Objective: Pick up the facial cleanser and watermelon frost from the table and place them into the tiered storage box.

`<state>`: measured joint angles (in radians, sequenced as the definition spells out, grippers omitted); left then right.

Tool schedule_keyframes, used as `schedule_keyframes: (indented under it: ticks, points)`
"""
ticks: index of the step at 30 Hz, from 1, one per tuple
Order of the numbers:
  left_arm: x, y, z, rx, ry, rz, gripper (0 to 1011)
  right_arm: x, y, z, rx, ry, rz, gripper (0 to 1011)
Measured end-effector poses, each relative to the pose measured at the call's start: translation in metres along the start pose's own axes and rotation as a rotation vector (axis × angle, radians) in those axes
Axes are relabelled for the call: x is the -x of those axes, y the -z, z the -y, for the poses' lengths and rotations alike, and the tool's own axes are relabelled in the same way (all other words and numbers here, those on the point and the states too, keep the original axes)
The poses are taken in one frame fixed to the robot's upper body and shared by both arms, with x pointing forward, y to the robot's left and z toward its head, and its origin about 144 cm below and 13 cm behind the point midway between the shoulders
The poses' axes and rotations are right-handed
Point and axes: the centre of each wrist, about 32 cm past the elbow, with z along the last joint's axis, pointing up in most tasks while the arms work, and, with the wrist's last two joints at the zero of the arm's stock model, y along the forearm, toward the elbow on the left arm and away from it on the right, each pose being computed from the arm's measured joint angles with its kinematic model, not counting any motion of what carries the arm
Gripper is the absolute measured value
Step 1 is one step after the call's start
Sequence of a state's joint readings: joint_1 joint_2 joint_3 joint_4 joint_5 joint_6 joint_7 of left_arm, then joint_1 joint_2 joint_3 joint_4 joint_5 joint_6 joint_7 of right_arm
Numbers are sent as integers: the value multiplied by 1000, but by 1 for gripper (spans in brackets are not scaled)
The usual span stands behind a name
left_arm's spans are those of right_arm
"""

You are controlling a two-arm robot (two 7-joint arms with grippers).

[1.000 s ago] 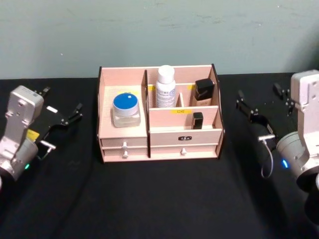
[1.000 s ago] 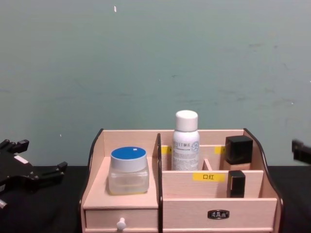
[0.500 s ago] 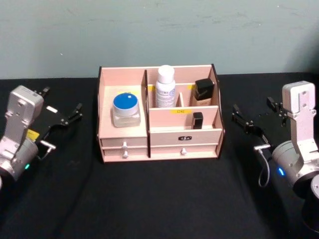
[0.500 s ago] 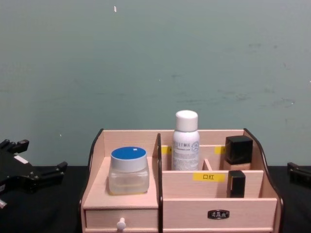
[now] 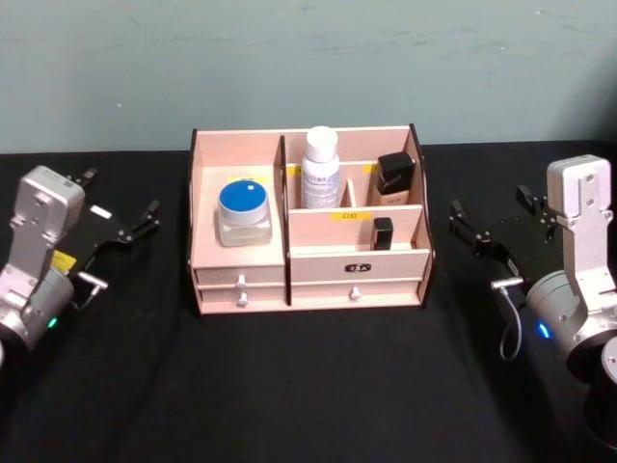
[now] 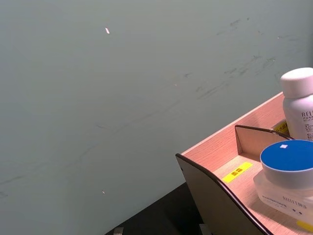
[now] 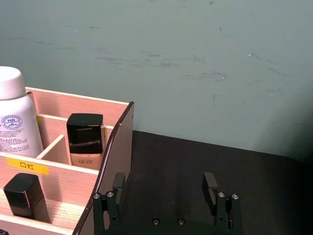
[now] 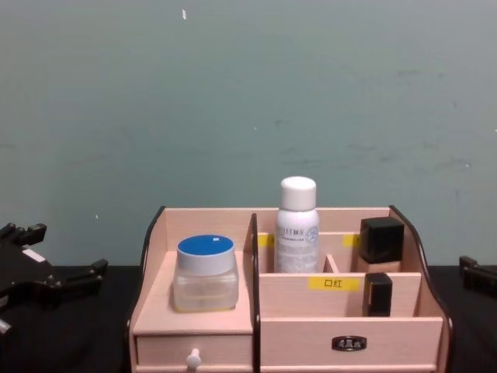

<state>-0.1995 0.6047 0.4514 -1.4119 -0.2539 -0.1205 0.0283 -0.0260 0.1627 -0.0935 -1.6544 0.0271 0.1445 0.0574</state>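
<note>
Head view | tiered storage box (image 5: 241, 280) mid tabletop (image 5: 308, 386), btwn both arms | left claw (image 5: 120, 227) & right claw (image 5: 487, 231) flank it, both spread apart, empty | white bottle (image 5: 320, 169) & blue-lid jar (image 5: 243, 212) upright inside | right claw looks nearer.

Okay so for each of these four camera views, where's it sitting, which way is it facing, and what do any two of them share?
Head: high, looking down at the tiered storage box, left gripper and right gripper flanking it.
Chest: low, facing the box front; left gripper at the edge.
Left wrist: beside the box, facing the wall.
Right wrist: beside the box; its open fingers show.
Shared: all see the white bottle.
</note>
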Motion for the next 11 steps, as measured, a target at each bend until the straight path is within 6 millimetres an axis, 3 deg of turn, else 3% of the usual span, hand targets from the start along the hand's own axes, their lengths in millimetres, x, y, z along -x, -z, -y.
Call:
schedule_keyframes:
  ticks: [11]
  points:
    - [0, 0, 0, 0, 0, 0, 1001, 0, 0, 0, -2, 1, 0, 1003]
